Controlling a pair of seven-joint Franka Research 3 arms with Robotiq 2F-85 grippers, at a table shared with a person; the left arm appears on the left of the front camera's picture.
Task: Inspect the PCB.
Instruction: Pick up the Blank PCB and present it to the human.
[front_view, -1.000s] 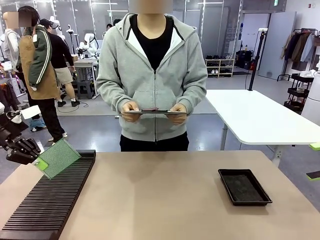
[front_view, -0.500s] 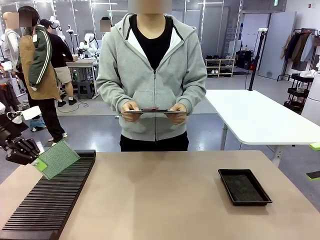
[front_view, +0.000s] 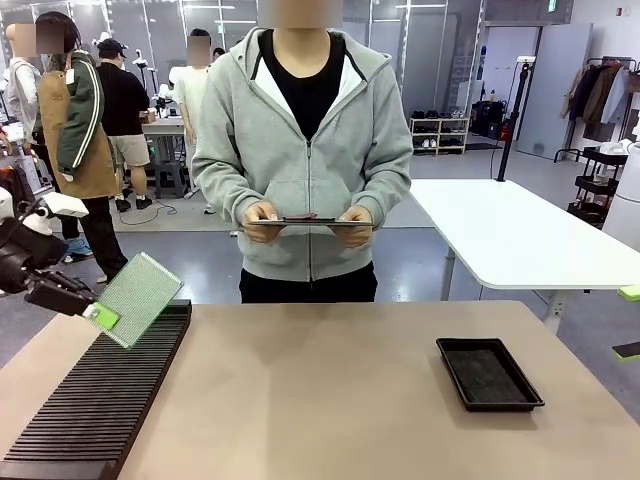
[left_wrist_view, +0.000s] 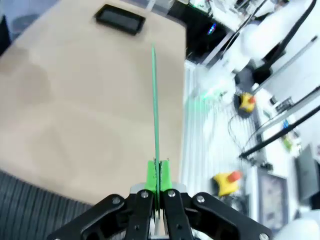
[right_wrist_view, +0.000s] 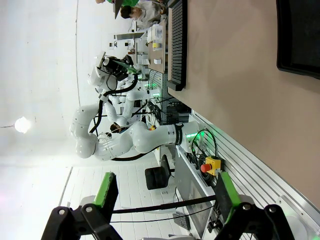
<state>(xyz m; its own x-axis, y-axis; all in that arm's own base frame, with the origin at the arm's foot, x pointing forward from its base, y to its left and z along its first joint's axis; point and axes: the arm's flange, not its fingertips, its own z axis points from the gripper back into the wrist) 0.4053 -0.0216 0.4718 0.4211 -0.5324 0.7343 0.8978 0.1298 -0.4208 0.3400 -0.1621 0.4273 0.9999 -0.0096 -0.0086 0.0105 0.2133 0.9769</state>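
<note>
- Beige tabletop, front view: left gripper pinched one corner of the PCB, which hung tilted in the air above the far end of the black slotted rack. Black tray lay to the right. Person's hands held a dark flat panel.
- Left wrist view: green pads pressed on the board's lower edge; board seen edge-on, clear of the table.
- Right wrist view: right gripper spread wide, holding nothing.
- Step judged: board lifted for inspection. Next move likely calls for a steady grip while a face is turned into view.

An open lab hall: white worktable, black shelf cart, yellow emergency-stop button.
</note>
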